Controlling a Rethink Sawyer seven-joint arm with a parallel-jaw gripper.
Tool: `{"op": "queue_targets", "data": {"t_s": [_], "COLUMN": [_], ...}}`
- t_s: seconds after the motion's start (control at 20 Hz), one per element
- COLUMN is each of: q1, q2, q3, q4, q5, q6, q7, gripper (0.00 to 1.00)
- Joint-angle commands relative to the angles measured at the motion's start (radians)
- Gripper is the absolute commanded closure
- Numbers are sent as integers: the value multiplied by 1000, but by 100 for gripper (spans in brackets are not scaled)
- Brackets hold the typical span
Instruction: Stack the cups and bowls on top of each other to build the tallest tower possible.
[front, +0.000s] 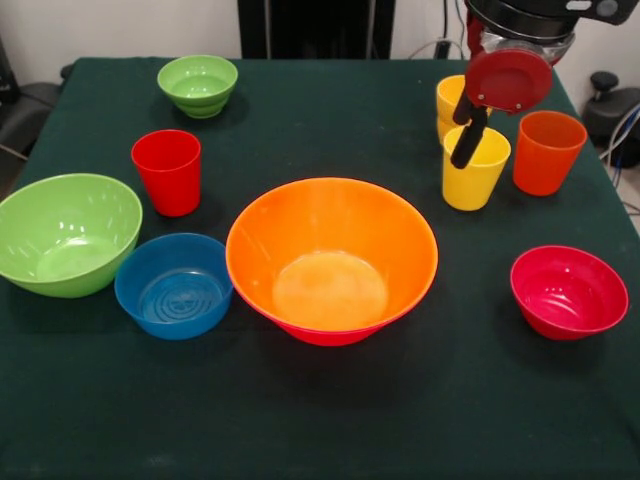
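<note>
Fingers: I cannot tell if they are wide or narrow; the gripper hangs right at the rim of the front yellow cup.
Front yellow cup, where: at about 2 o'clock from the big orange bowl, which sits in the middle of the table.
Cup neighbours: a second yellow cup is just behind it at 11 o'clock, and the orange cup is just beside it at 3 o'clock.
Cup looks: bright yellow, shiny, no handle, upright, wide at the top and thinner at the bottom.
Cup feel: I think it is light, hard and a bit slippery, and it could tip over easily.
Best place to hold: I would pinch one side of the rim.
Tower so far: the orange bowl seems to sit inside a pinkish one that peeks out underneath.
Other cup: the red cup is at 10 o'clock.
Other bowls: blue bowl and big green bowl at 9 o'clock, small green bowl at 11 o'clock, red bowl at 3 o'clock.
</note>
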Motion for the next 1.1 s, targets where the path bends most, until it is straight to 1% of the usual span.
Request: {"op": "queue_targets", "data": {"t_s": [0.05,0.2,0.5,0.55,0.6,0.65,0.7,0.75,0.8,0.85,0.9,1.0,1.05,1.1], "q1": [-10,-12,-16,41,45,49,50,66,69,44,44,37,68,76], "q2": [62,65,92,-29,-36,-30,-27,-63,-63,-42,-37,-39,-71,-74], "q3": [51,54,54,95,99,100,108,113,116,115,113,127,126,122], "q4": [-109,-102,-142,155,177,160,162,251,261,214,210,222,276,283], "q5": [36,37,37,30,28,29,35,30,29,21,16,4,5,-3], "q6": [116,97,89,-60,-72,-60,-69,-117,-131,-118,-122,-148,-160,-166], "q7": [304,288,270,187,172,175,173,144,136,120,116,72,76,72], "gripper": [0,0,0,0,0,0,0,0,0,0,0,0,0,0]}}
